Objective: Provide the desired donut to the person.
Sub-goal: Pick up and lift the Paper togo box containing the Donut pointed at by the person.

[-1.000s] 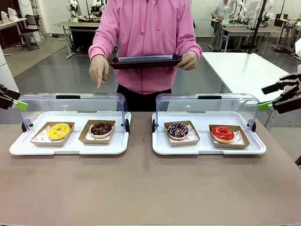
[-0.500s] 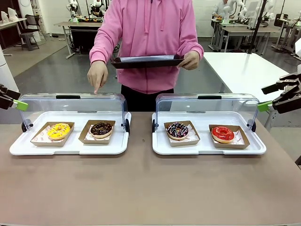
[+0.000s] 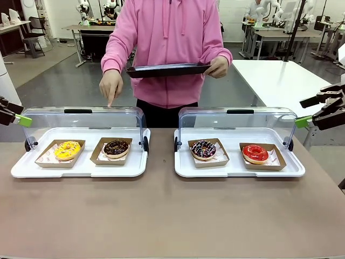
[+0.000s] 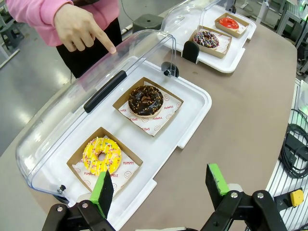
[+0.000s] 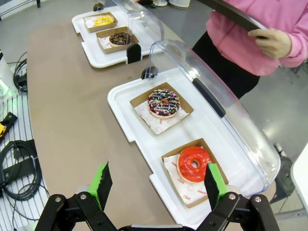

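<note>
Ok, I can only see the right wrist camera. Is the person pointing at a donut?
Observer: Yes. Their free hand points a finger down at the clear lid of the tray on your left, nearest the chocolate donut with nut crumbs.
Operator: Is my other arm ready to grab it?
Observer: The left gripper is open and empty, hovering by the yellow sprinkled donut, one box along from the chocolate one.

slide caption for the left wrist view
A person's hand points over the clear lid toward the chocolate donut; left gripper open.
</note>
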`<state>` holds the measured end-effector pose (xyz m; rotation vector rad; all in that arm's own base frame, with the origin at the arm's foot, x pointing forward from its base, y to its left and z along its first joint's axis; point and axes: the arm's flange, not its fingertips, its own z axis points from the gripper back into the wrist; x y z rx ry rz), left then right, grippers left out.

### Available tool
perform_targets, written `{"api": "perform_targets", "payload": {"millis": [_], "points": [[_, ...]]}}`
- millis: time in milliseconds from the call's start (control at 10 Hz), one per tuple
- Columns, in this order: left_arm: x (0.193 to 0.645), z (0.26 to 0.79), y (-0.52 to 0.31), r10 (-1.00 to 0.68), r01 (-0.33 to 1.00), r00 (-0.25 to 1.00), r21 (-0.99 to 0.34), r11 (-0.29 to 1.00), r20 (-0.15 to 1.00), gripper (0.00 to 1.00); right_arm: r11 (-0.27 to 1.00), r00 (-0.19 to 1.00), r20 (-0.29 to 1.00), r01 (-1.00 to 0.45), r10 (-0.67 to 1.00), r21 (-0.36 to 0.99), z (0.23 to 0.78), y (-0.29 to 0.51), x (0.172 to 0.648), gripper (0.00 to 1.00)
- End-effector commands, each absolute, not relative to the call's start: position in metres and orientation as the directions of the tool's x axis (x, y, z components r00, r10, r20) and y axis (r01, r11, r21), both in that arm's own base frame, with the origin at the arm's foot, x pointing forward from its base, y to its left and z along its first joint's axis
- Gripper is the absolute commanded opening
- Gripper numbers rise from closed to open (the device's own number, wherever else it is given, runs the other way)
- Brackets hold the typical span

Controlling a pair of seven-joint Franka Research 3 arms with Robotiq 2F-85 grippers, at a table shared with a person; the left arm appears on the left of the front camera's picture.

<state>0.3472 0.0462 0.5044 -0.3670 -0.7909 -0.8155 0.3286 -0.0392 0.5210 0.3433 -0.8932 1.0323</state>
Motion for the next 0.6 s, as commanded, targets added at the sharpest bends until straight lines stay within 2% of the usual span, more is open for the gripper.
{"api": "perform_targets", "payload": {"millis": [0, 100, 200, 400, 500], "points": [[0.349, 0.503, 0.047, -0.5, 0.764, 0.424, -0.001, 0.646, 0.755, 1.0, 0.509, 0.217, 0.787, -0.849, 0.577, -0.139, 0.521, -0.037, 0.332, 1.0], [0.347, 0.504, 0.046, -0.506, 0.764, 0.428, 0.0, 0.645, 0.749, 1.0, 0.509, 0.217, 0.787, -0.849, 0.577, -0.139, 0.521, -0.037, 0.332, 1.0], [0.355, 0.503, 0.023, -0.588, 0.804, 0.391, 0.048, 0.592, 0.708, 1.0, 0.509, 0.217, 0.787, -0.849, 0.577, -0.139, 0.521, -0.037, 0.332, 1.0], [0.371, 0.485, -0.023, -0.736, 0.859, 0.362, 0.102, 0.502, 0.572, 1.0, 0.509, 0.217, 0.787, -0.849, 0.577, -0.139, 0.521, -0.037, 0.332, 1.0], [0.374, 0.473, -0.042, -0.806, 0.902, 0.31, 0.113, 0.417, 0.504, 1.0, 0.509, 0.217, 0.787, -0.849, 0.577, -0.139, 0.521, -0.037, 0.332, 1.0]]}}
